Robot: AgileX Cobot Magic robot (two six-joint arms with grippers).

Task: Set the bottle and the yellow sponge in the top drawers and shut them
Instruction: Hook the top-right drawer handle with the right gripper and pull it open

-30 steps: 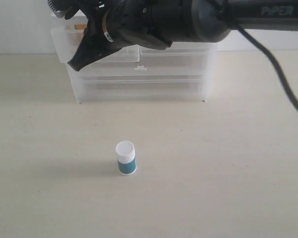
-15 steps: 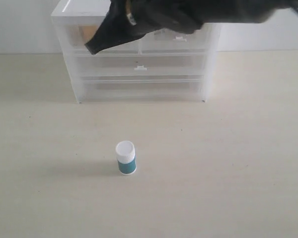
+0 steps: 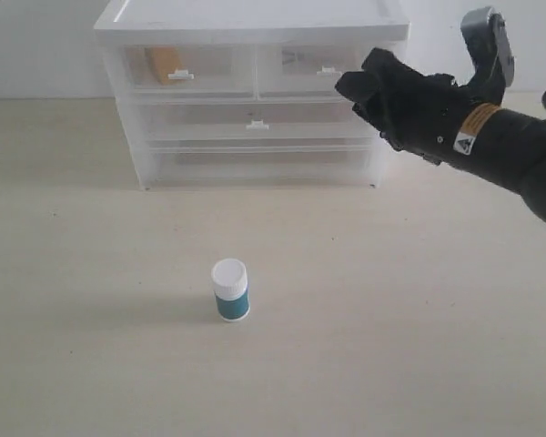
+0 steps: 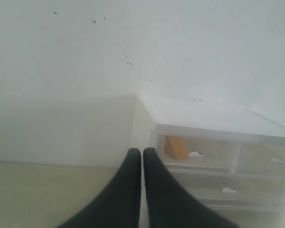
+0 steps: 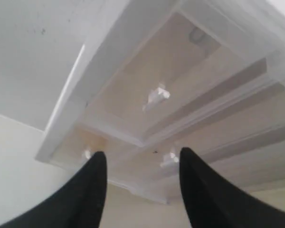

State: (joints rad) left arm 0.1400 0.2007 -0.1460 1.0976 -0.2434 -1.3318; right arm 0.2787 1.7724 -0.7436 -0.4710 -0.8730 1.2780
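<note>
The bottle [image 3: 229, 289], white cap over a teal body, stands upright alone on the table in front of the drawer unit. The yellow sponge [image 3: 159, 64] [image 4: 175, 147] lies inside the top left drawer [image 3: 180, 75], which is pushed in. The top right drawer [image 3: 327, 69] [image 5: 156, 96] is also pushed in. My right gripper [image 3: 350, 91] [image 5: 142, 156] hangs open and empty just off the unit's right front, near the top right drawer. My left gripper [image 4: 141, 152] is shut on nothing, off to the unit's left side, and does not appear in the exterior view.
The white translucent drawer unit [image 3: 255, 14] stands at the back against the wall, with two full-width drawers [image 3: 255, 125] below the top pair. The pale table [image 3: 391, 319] stretches around the bottle.
The top left drawer, pulled out a second ago, is now pushed in with the sponge inside. My right arm has swung from over the unit's left side across to its right.
</note>
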